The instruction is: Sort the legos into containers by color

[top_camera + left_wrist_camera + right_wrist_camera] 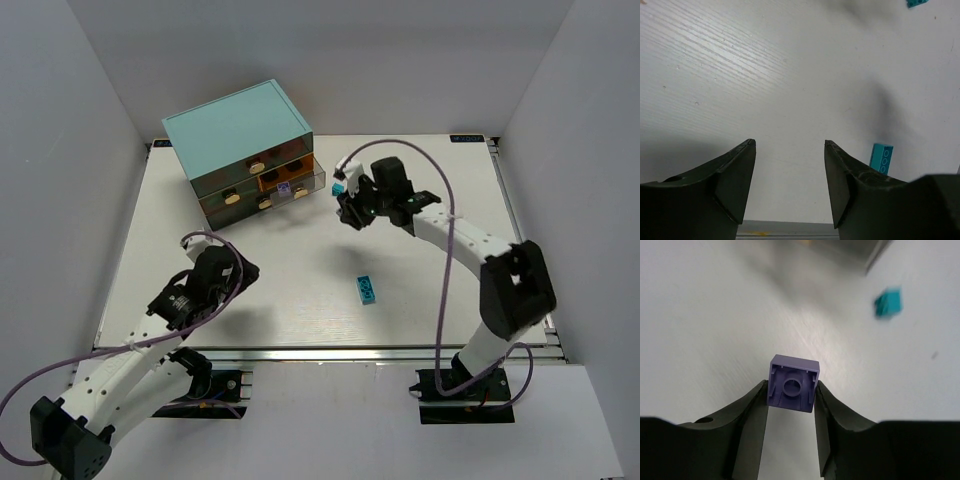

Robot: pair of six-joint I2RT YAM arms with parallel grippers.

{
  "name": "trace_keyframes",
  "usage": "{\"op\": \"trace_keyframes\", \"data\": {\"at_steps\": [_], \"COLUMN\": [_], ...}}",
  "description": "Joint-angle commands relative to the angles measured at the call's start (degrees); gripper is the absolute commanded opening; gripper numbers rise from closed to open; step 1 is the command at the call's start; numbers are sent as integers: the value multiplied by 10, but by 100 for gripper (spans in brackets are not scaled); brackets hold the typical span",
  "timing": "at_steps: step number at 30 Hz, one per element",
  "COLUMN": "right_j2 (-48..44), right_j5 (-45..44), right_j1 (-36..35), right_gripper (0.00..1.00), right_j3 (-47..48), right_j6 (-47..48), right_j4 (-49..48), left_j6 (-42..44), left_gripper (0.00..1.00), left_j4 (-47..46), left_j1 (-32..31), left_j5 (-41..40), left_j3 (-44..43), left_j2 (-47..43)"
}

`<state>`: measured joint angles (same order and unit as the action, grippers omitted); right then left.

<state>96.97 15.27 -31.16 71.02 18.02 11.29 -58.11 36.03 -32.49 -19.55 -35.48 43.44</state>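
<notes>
My right gripper (pixel 792 390) is shut on a small purple lego (pixel 793 383), its hollow underside facing the camera, held above the table. In the top view this gripper (pixel 351 212) is just right of the light-teal cabinet (pixel 238 122), whose brownish drawers (pixel 240 194) face the front; the right-hand drawer (pixel 293 179) stands pulled out. A small cyan lego (pixel 338 190) lies beside the gripper and shows blurred in the right wrist view (pixel 888 303). A longer cyan lego (pixel 366 289) lies mid-table. My left gripper (pixel 790 145) is open and empty, with that long lego (pixel 881 158) to its right.
White walls close in the table on the left, back and right. The table's front edge (pixel 785 229) is right under my left fingers. The left arm (pixel 190 295) rests at the front left, well apart from the cabinet.
</notes>
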Motion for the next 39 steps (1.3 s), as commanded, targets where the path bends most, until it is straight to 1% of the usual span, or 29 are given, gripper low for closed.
{"op": "trace_keyframes", "data": {"at_steps": [1, 2, 3, 4, 5, 6, 8, 9, 11, 13, 17, 18, 19, 20, 22, 23, 25, 26, 29, 31, 33, 34, 35, 36, 37, 38, 39], "right_j2": [-38, -28, 5, 25, 44, 79, 130, 147, 197, 224, 261, 263, 264, 266, 266, 266, 264, 260, 244, 231, 216, 190, 174, 156, 117, 97, 82], "right_j5": [77, 74, 67, 59, 37, 24, -6, -24, -35, -47, -74, -76, -79, -80, -81, -81, -77, -74, -63, -53, -36, -4, 21, 54, 141, 187, 225], "right_j1": [-17, -20, -22, -29, -34, -40, -50, -55, -58, -58, -64, -65, -65, -65, -66, -65, -64, -65, -62, -61, -58, -53, -51, -47, -37, -35, -34], "right_gripper": [0, 0, 0, 0, 0, 0, 0, 0, 0, 0, 12, 19, 22, 30, 41, 56, 68, 77, 78, 76, 56, 41, 9, 0, 0, 0, 0], "right_j3": [44, 67, 122, 151, 180, 233, 277, 321, 368, 418, 450, 450, 449, 448, 445, 441, 437, 433, 420, 417, 411, 403, 388, 347, 320, 291, 237], "right_j6": [46, 33, 23, 15, 6, -1, -19, -24, -33, -47, -46, -45, -44, -43, -43, -43, -43, -43, -43, -48, -60, -62, -50, -26, 9, 100, 152], "right_j4": [-89, -87, -82, -71, -66, -66, -78, -77, -66, -61, -65, -73, -73, -75, -76, -74, -71, -69, -72, -68, -64, -66, -72, -77, -77, -66, -54], "left_j6": [6, 7, 8, 11, 12, 13, 13, 13, 12, 11, 6, 5, 5, 5, 6, 6, 9, 10, 12, 12, 11, 10, 8, 6, 6, 5, 4], "left_gripper": [67, 68, 68, 68, 68, 68, 69, 69, 69, 69, 70, 70, 70, 70, 71, 71, 71, 71, 71, 72, 72, 71, 71, 71, 70, 70, 70], "left_j4": [-43, -48, -50, -49, -48, -48, -50, -53, -52, -43, -36, -34, -32, -34, -37, -39, -43, -45, -48, -50, -47, -44, -42, -40, -40, -40, -43], "left_j1": [-2, -2, -2, -2, -2, -2, -2, -2, -2, -2, -2, -2, -2, -2, -2, -2, -2, -2, -2, -2, -2, -2, -2, -2, -2, -2, -2], "left_j5": [32, 35, 36, 37, 37, 37, 40, 41, 40, 36, 30, 29, 29, 29, 29, 30, 31, 33, 34, 33, 29, 29, 27, 26, 26, 26, 26], "left_j3": [25, 28, 27, 25, 24, 22, 23, 26, 26, 24, 28, 29, 30, 31, 31, 31, 31, 29, 27, 27, 26, 25, 25, 26, 28, 31, 35], "left_j2": [-13, -13, -11, -8, -5, -4, -2, -5, -8, -12, -29, -31, -34, -34, -33, -30, -22, -20, -13, -12, -13, -16, -17, -20, -22, -28, -31]}}
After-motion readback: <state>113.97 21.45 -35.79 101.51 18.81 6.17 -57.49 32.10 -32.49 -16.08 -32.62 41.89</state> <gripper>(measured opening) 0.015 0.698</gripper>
